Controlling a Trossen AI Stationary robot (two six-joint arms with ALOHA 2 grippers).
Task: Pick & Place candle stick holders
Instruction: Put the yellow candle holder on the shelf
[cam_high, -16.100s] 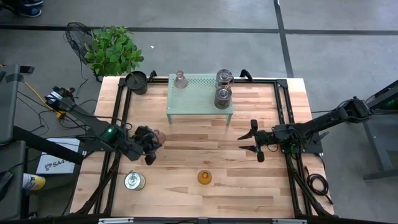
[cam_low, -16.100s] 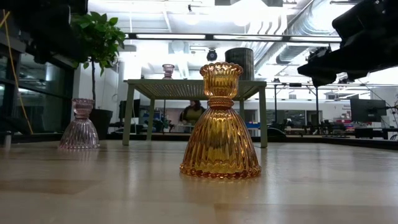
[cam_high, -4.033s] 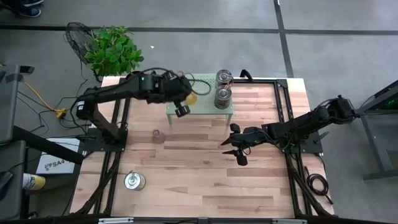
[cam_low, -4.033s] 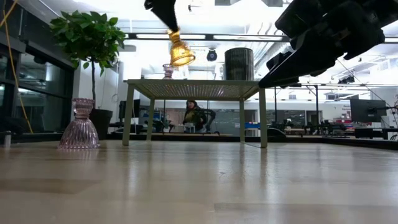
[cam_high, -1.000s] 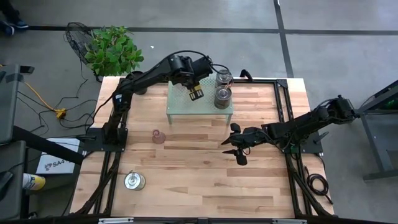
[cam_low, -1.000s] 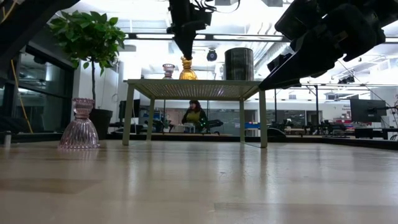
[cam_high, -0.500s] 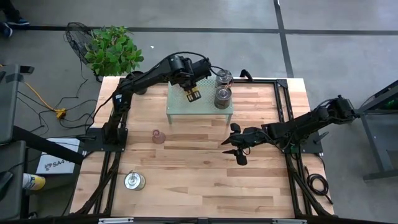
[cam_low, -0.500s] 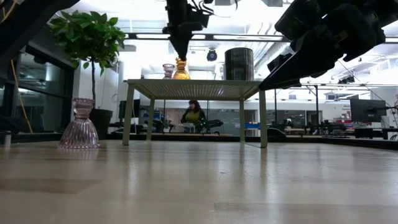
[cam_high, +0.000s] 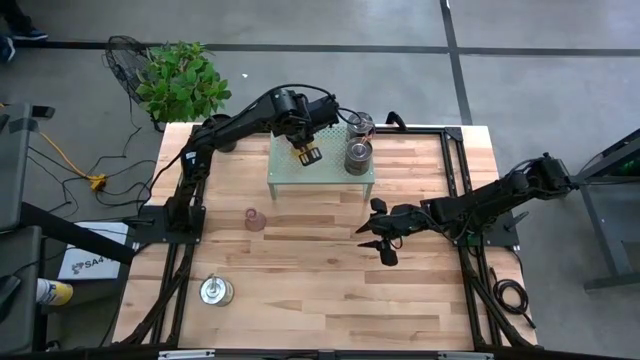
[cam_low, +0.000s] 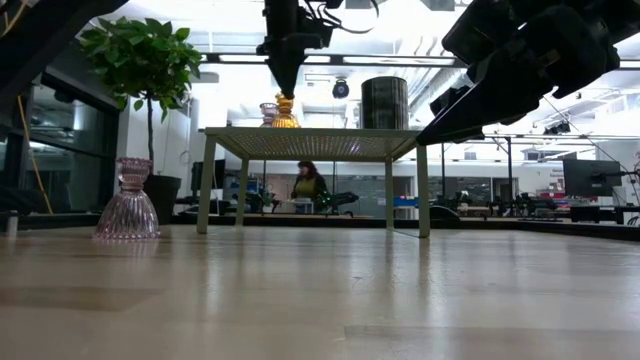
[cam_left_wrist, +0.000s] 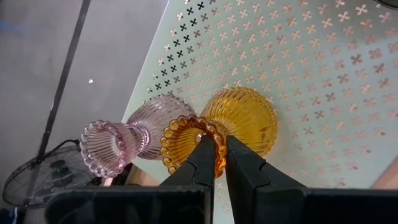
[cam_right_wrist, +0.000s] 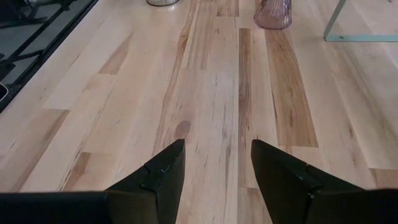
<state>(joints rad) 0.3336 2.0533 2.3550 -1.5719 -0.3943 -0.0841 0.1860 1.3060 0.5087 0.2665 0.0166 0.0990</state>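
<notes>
The amber glass candle stick holder (cam_left_wrist: 239, 118) is on the pale green perforated shelf (cam_high: 330, 172), right next to a pink glass holder (cam_left_wrist: 124, 140). My left gripper (cam_high: 308, 153) is shut on it from above. In the low view the amber holder (cam_low: 285, 112) has its base at the shelf top. Two dark grey holders (cam_high: 359, 140) stand on the shelf's right part. Another pink holder (cam_high: 255, 219) and a silvery one (cam_high: 216, 291) stand on the table. My right gripper (cam_high: 376, 232) hangs open over the table's right half, touching nothing. My left gripper pinches the beaded rim of the amber holder's cup (cam_left_wrist: 219, 144), one finger over the cup's opening and one outside it. The fingers come steeply from above. The holder hangs below them, its wide base at the shelf's surface; whether it bears on the shelf, I cannot tell.
A potted plant (cam_high: 180, 80) stands off the table's far left corner. Black frame rails (cam_high: 195, 200) run along both sides of the table. Bare wood (cam_high: 320, 290) lies in front of the shelf.
My left gripper has turned a good way, still shut. The amber holder has gone from the table top up to the shelf, close up to the pink holder there.
</notes>
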